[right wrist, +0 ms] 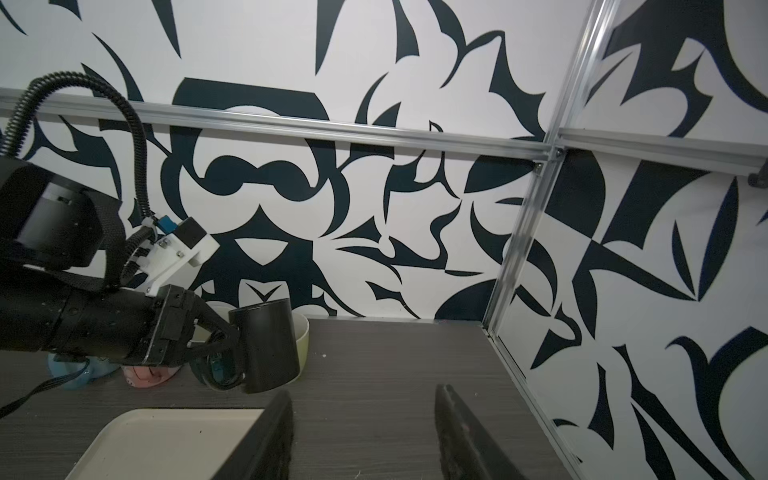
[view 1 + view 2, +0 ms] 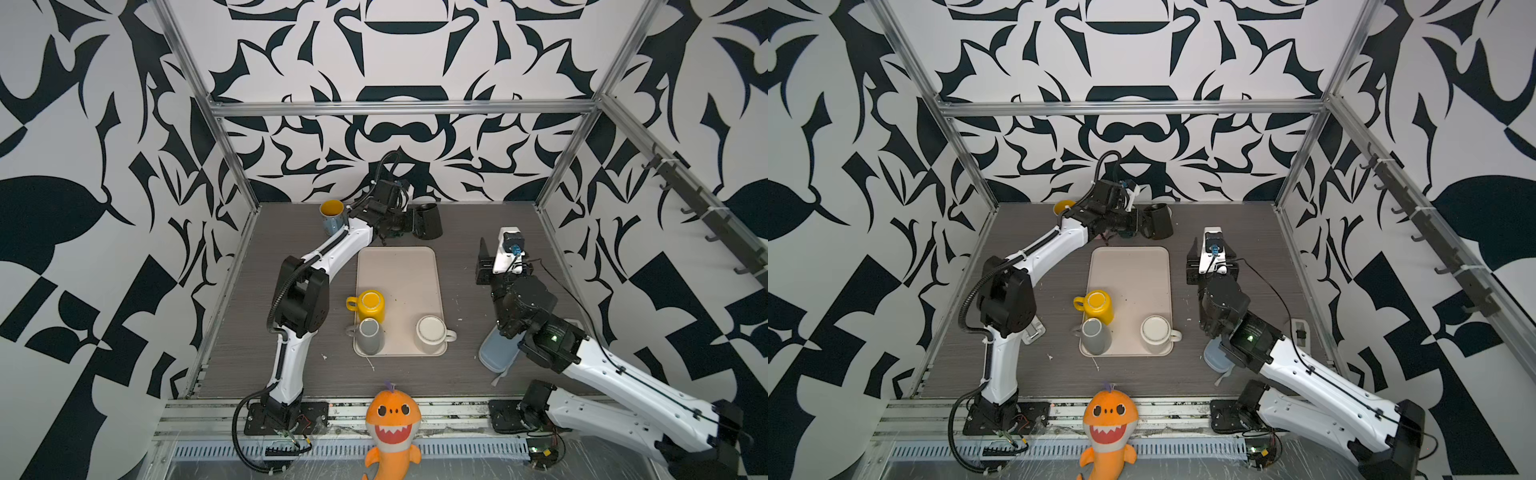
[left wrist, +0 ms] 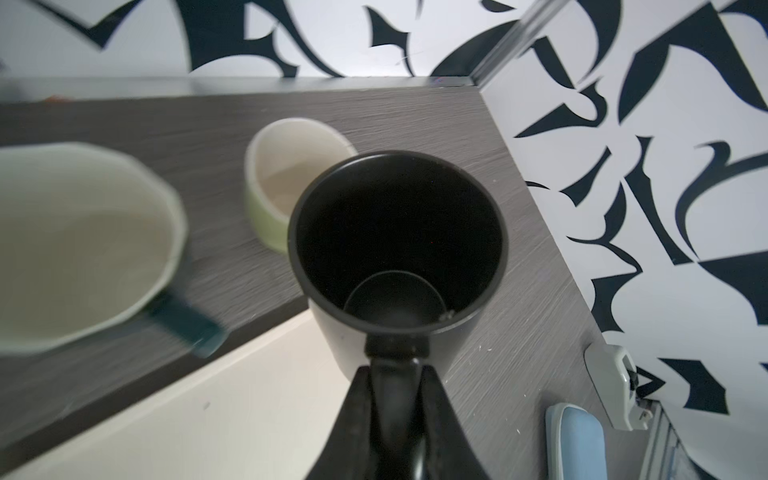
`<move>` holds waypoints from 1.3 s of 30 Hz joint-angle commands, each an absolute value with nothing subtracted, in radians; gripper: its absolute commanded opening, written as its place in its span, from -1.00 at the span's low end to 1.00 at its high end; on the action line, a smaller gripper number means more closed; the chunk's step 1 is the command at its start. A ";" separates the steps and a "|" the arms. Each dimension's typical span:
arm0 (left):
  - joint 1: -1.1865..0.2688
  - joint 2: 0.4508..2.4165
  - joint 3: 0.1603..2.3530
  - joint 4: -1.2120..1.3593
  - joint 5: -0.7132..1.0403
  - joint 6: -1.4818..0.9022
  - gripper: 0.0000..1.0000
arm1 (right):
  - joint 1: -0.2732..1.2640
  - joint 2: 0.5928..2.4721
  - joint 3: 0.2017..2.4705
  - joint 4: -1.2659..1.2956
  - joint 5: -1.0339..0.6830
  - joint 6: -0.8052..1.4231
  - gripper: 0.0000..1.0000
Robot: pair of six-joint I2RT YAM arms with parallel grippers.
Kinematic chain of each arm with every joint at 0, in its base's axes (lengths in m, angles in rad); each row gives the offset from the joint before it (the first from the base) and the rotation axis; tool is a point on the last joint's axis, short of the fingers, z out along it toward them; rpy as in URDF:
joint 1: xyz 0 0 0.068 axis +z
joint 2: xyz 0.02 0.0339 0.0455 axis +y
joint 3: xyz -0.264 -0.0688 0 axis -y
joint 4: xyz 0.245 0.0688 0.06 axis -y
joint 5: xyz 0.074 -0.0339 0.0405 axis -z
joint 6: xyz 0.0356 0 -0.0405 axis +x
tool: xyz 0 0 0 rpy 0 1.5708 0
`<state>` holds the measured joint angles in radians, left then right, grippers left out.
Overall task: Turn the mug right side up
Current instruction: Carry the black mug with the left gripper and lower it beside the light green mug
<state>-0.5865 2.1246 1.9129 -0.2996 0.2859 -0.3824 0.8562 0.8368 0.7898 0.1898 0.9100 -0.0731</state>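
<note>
Far left on the table (image 2: 291,374) stands a blue mug (image 2: 332,218), mouth up. Beside it, the left gripper (image 1: 216,336) is clamped on the handle of the black mug (image 2: 428,220), mouth up, just past the far edge of the tray (image 2: 399,266). On the tray's near end, three mugs sit upside down. Over right, the right gripper (image 1: 361,436) hangs with jaws apart, empty.

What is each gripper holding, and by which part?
The left gripper holds the black mug by its handle. The right gripper is open and holds nothing.
</note>
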 commanded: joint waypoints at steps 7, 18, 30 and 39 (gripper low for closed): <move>-0.674 2.245 2.022 -0.038 0.220 -0.252 -1.00 | 0.818 0.805 0.795 0.139 0.892 0.027 0.14; -0.733 2.401 2.099 0.058 0.067 -0.182 -1.00 | 0.776 0.792 0.776 0.115 0.865 0.078 0.14; -0.745 2.538 2.156 0.123 0.008 -0.126 -1.00 | 0.752 0.795 0.777 0.097 0.846 0.097 0.15; -0.755 2.592 2.185 0.122 -0.068 -0.035 -0.78 | 0.735 0.810 0.778 0.091 0.830 0.117 0.16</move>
<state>-0.7486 2.5790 2.1571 0.0662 -0.0265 -0.0772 0.7406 0.8070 0.7742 0.0700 0.8364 0.0986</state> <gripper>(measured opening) 0.193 0.580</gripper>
